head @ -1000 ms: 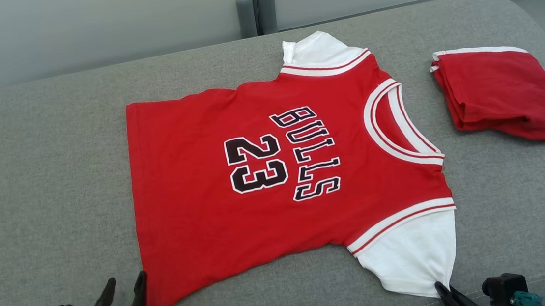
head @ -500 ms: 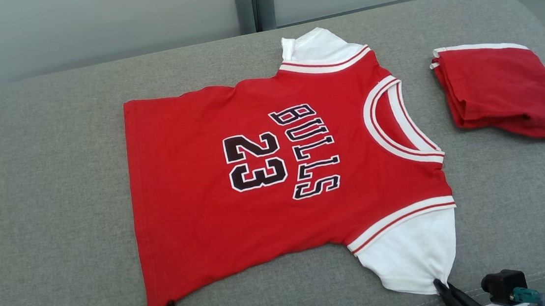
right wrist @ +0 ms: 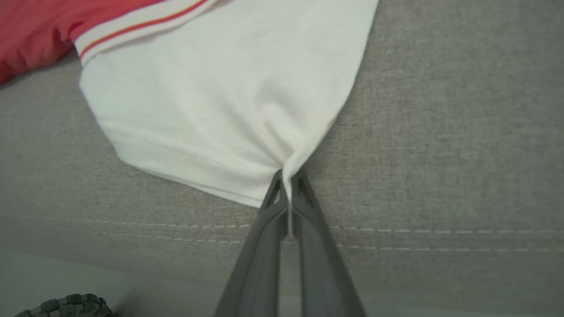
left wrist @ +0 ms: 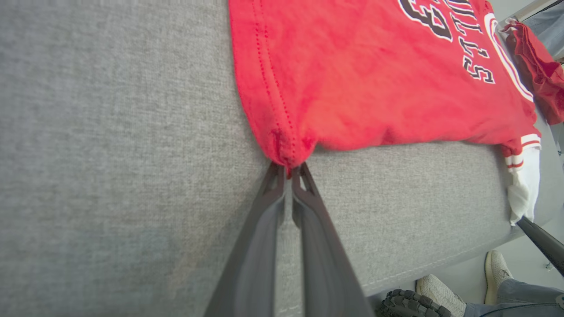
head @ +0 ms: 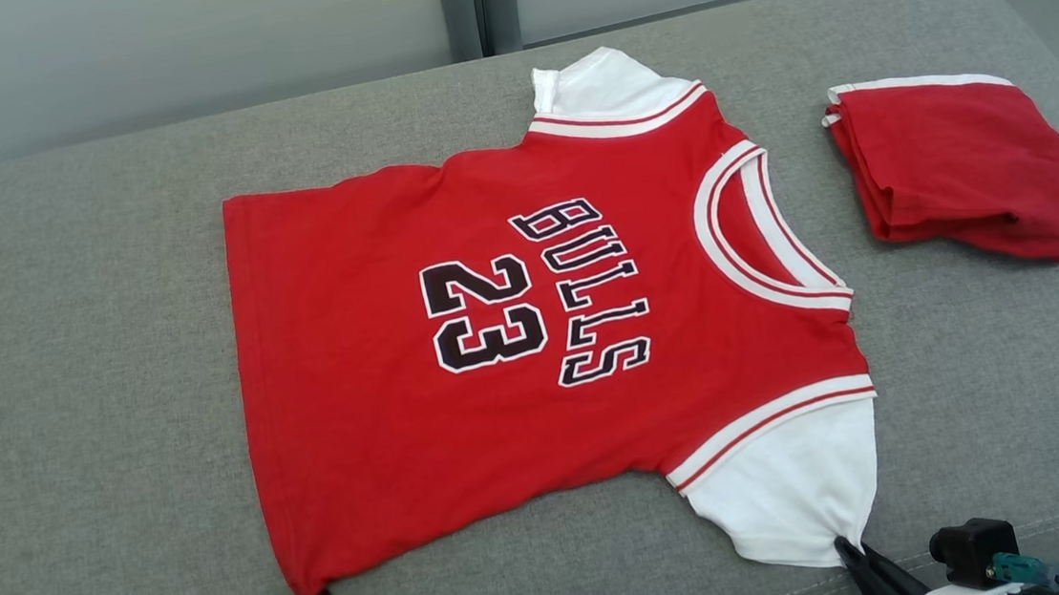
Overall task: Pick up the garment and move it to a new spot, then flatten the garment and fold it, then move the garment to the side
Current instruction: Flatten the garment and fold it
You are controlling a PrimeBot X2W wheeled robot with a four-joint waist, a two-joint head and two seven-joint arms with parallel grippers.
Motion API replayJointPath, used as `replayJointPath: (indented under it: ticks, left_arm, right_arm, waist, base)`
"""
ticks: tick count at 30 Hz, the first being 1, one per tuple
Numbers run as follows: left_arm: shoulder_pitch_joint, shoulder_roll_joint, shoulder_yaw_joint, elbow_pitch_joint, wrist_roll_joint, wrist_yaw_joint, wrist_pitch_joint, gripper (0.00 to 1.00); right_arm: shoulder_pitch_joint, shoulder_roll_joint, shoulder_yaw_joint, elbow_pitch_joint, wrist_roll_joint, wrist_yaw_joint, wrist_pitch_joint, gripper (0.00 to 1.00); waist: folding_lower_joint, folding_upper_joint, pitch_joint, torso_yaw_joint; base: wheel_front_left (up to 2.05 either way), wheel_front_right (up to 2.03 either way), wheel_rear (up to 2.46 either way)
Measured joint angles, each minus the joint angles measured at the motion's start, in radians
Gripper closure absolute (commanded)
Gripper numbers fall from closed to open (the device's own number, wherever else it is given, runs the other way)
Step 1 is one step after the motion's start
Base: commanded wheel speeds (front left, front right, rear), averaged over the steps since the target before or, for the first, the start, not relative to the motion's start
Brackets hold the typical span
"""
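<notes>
Shirt lies flat on the grey cushion, print side up, held at two spots along its near edge. The left gripper is shut tight on the red bottom corner (the cloth bunches a little right at the tips). The right gripper is shut on the edge of the white sleeve, and the cloth puckers there too. Both pinches are small, so I think a hard tug could pull the cloth out. The step in hand looks like the fold. To do it well, both grippers should go up together, at the same height, just enough to lift the near edge. Then they should carry it over to the far edge, side by side, so the shirt does not twist or slide. The edges should line up before letting go. A folded red cloth lies well apart on the right.
</notes>
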Motion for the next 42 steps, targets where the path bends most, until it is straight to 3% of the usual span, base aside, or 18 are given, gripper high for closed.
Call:
replayJointPath:
  ticks: [10, 20, 26, 34, 42]
  left_arm:
    - [-0.014, 0.033, 0.02, -0.061, -0.038, -0.001, 0.041, 1.0]
    - [-0.01, 0.091, 0.053, -0.148, -0.056, -0.001, 0.085, 1.0]
    - [0.024, 0.11, 0.036, -0.214, -0.08, -0.001, 0.136, 1.0]
    - [0.053, 0.199, 0.025, -0.322, -0.08, 0.02, 0.247, 1.0]
    - [0.04, 0.304, 0.05, -0.439, -0.095, 0.045, 0.373, 1.0]
  right_arm:
    - [0.01, -0.001, -0.017, -0.049, 0.084, 0.022, 0.01, 1.0]
    - [0.003, -0.076, -0.074, -0.201, 0.19, 0.022, 0.025, 1.0]
    - [0.016, -0.086, -0.072, -0.314, 0.279, 0.022, 0.069, 1.0]
    - [0.062, -0.127, -0.048, -0.518, 0.439, 0.022, 0.133, 1.0]
    - [0.008, -0.24, -0.126, -0.67, 0.556, 0.022, 0.22, 1.0]
  waist:
    - [0.0, 0.0, 0.007, -0.005]
    - [0.0, 0.0001, 0.009, -0.025]
    - [0.0, 0.0, 0.006, -0.028]
    - [0.0, 0.0, 0.026, -0.018]
    - [0.0, 0.0, 0.091, -0.012]
  base:
    - [0.0, 0.0, 0.0]
    - [0.0, 0.0, 0.0]
    - [0.0, 0.0, 0.0]
    - [0.0, 0.0, 0.0]
    - [0.0, 0.0, 0.0]
